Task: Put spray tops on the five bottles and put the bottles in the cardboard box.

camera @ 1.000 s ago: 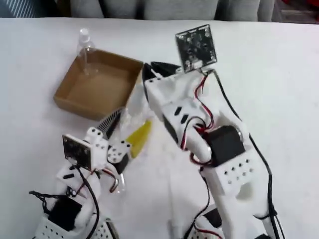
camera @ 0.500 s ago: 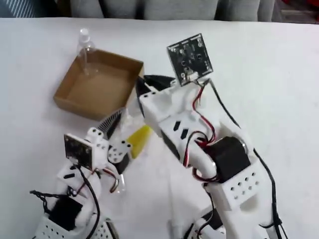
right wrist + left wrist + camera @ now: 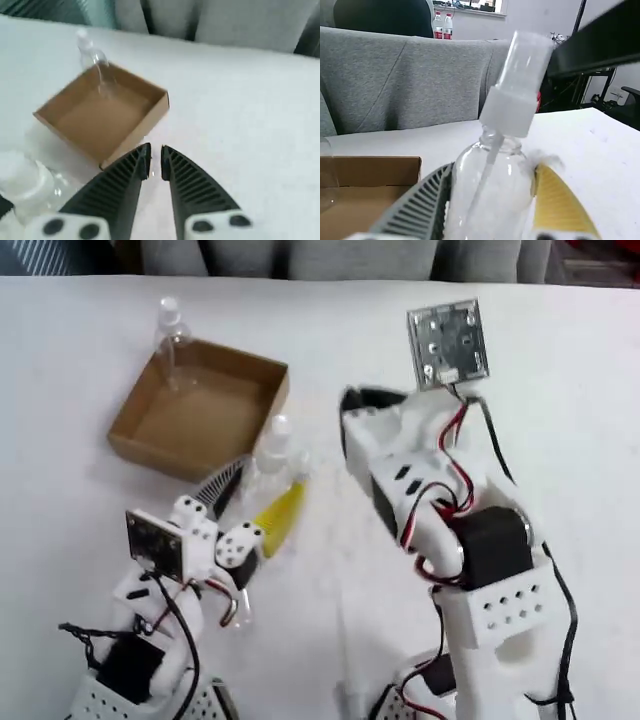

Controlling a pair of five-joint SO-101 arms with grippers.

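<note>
Tool on the left arm (image 3: 258, 498) is pinching a clear bottle (image 3: 487, 192) by its body, with the grey ribbed finger (image 3: 420, 210) pressing one side and the yellow finger (image 3: 560, 205) pressing the other. This bottle is standing upright in the grip and is wearing a white spray top (image 3: 516, 97), whose thin tube is running down inside the glass. In the high view it is sitting just beside the near corner of the cardboard box (image 3: 160, 455), outside it. The right arm's tool (image 3: 156, 161) is hanging above the bench (image 3: 560, 360) with its dark ribbed fingers pressed almost together, a thin slit between them, and it is carrying nothing. It is pointing toward the box from well apart, over bare white surface. The box is lying open on the bench, and a second clear bottle (image 3: 171, 332) with a spray top is standing inside it at the far corner, leaning against the wall.
</note>
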